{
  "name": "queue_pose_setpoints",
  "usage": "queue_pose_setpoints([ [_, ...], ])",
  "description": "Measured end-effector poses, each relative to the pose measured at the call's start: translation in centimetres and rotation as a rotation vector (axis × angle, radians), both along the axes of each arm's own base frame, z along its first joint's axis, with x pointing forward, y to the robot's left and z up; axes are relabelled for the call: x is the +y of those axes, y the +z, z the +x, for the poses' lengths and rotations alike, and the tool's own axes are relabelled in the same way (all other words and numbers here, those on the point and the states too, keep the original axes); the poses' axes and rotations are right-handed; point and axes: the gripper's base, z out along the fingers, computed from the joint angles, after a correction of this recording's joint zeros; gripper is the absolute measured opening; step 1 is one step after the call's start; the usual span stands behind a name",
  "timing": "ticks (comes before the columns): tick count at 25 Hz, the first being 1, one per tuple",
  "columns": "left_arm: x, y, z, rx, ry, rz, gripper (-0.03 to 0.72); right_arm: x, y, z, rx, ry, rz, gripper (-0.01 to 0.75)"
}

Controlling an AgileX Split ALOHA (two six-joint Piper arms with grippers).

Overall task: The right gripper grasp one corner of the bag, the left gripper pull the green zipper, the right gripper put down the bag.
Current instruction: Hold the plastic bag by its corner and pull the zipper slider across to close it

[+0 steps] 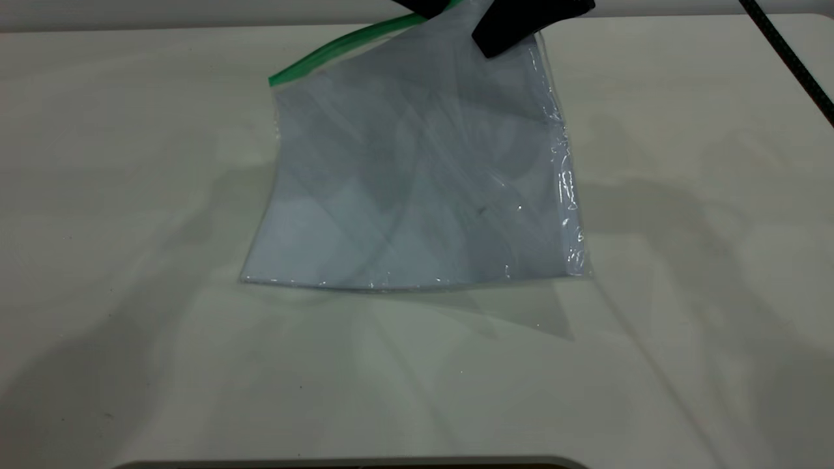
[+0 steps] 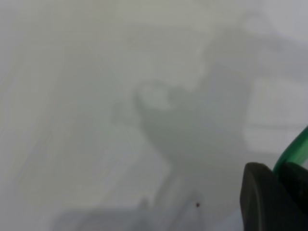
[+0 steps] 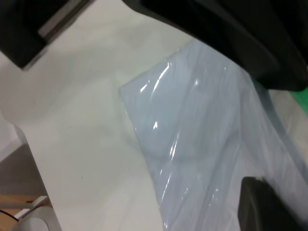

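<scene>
The bag (image 1: pixel 417 182) is a clear blue-grey pouch, raised at its far edge, with its near edge hanging above the table. The green zipper (image 1: pixel 339 49) runs along the far edge. My right gripper (image 1: pixel 515 26) is shut on the corner of the bag at the far right and holds it up. One of its fingers (image 3: pixel 264 207) lies against the pouch (image 3: pixel 207 144) in the right wrist view. My left gripper (image 1: pixel 427 6) sits on the zipper beside it. In the left wrist view its black fingers (image 2: pixel 264 197) close around the green strip (image 2: pixel 294 147).
The white table (image 1: pixel 130 260) spreads around the bag on all sides. A black cable (image 1: pixel 791 62) crosses the far right corner. The table's near edge (image 1: pixel 352 464) has a rounded cut-out.
</scene>
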Motion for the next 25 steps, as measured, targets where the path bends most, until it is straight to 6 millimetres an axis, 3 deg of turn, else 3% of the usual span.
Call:
queue_pose_setpoints([
  [5,0.6,-0.2,0.3,-0.022,0.002,0.030,0.071,0.0,0.1,0.1,-0.004,-0.014,0.008,0.036],
  [13,3.3,-0.5,1.4,0.004,0.051,0.025,0.071,0.2,0.7,0.4,-0.015,-0.048,0.052,0.036],
  [25,5.9,-3.8,2.8,0.045,0.127,0.051,0.074,0.1,5.2,-0.2,-0.145,-0.026,0.087,0.036],
])
